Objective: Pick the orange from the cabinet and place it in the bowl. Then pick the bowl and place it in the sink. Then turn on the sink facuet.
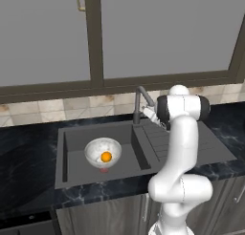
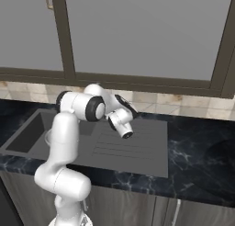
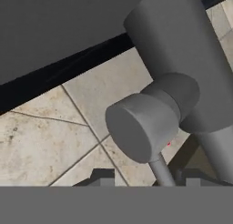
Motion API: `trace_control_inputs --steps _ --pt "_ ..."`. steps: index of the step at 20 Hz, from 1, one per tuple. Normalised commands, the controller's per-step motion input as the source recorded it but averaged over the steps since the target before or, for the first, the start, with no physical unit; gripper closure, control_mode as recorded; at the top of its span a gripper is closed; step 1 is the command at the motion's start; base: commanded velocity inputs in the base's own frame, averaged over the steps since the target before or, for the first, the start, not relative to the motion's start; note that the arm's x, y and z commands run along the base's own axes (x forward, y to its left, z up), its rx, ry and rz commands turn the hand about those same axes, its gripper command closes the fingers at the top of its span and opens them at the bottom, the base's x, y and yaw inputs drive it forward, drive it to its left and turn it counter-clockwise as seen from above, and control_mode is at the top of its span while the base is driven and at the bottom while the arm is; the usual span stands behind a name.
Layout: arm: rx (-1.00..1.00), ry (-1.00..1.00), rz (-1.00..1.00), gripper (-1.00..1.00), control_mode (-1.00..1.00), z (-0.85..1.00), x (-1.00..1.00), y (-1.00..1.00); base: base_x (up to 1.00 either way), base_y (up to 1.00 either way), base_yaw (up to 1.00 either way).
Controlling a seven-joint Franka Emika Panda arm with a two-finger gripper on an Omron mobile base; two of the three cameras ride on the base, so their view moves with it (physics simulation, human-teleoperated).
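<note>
Left base view is showing the orange [image 1: 106, 156] lying in the bowl [image 1: 103, 152] inside the sink [image 1: 76, 141], so the faucet [image 1: 140, 103] step is underway. Right base view is showing black marble counter [image 2: 197, 147] under tiled wall. Hand view is showing the gripper [image 3: 148, 176] straddling the lever's thin rod [image 3: 160, 169], half-open; contact unclear; nudging it sideways looks next.

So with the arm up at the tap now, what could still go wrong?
The end effector straddles only the thin rod of the faucet lever, so its fingertips could slip off and leave the water off. The faucet stands directly over the sink, so a wide swing might carry the arm over the bowl holding the orange.
</note>
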Motion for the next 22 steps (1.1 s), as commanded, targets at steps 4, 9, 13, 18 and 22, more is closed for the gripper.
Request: trace_control_inputs --steps 4,9,13,18,22 --pt "0.15 0.18 -0.07 1.0 -1.0 0.0 0.13 -0.92 0.0 0.0 0.0" --pt "0.12 0.16 -0.05 1.0 -1.0 -0.01 0.16 -0.88 0.0 0.0 0.0" --pt "0.11 0.13 -0.04 1.0 -1.0 -0.01 0.1 -0.83 0.0 0.0 0.0" --pt "0.08 0.08 -0.02 1.0 -1.0 -0.03 0.01 -0.7 0.0 0.0 0.0" --pt "0.05 0.01 0.0 1.0 -1.0 -0.01 -0.06 -0.46 0.0 0.0 0.0"
